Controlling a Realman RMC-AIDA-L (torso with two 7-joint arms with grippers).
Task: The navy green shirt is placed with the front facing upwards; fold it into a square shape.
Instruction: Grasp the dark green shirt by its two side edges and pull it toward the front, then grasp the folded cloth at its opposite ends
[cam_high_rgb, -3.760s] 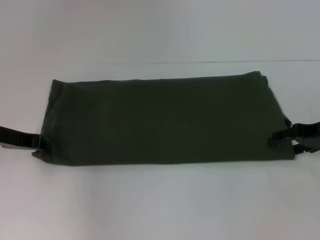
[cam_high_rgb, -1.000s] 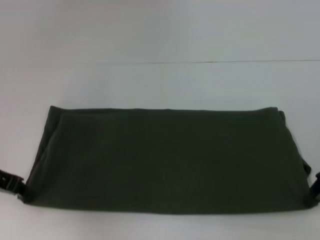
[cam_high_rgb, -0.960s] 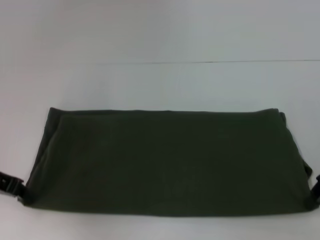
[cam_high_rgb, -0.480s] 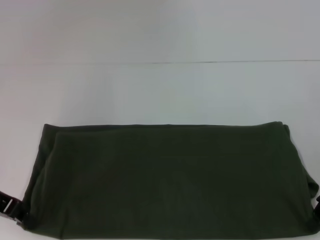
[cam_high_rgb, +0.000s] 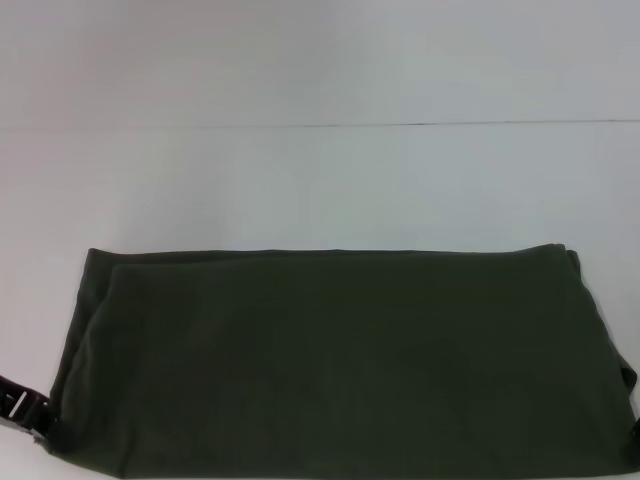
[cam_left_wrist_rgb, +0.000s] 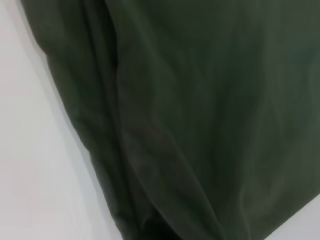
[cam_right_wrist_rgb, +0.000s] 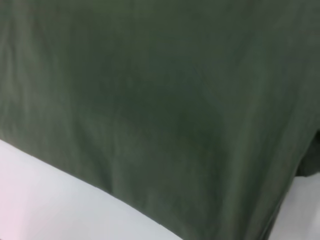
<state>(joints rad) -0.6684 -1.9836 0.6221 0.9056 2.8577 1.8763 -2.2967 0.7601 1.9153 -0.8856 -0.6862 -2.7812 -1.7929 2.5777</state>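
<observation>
Two grippers work the ends of one wide band of cloth. From the head camera, the navy green shirt (cam_high_rgb: 340, 360) lies on the white table (cam_high_rgb: 320, 190) as a long dark rectangle, plain side up, with no lettering or collar showing. The left gripper (cam_high_rgb: 25, 410) sits at the shirt's left near corner, touching the hem; whether it pinches the cloth I cannot tell. The right gripper is barely visible at the shirt's right near corner, and its grip cannot be told either.

From the left wrist, the shirt (cam_left_wrist_rgb: 200, 110) fills the view, with layered edges stacked along its border against the table (cam_left_wrist_rgb: 35, 165).

From the right wrist, the shirt (cam_right_wrist_rgb: 160, 100) lies smooth and flat, with the table (cam_right_wrist_rgb: 50, 205) just beyond its edge.

Judging by shape, the lengthwise folding looks done; folding the band's ends inward to make a square remains.
</observation>
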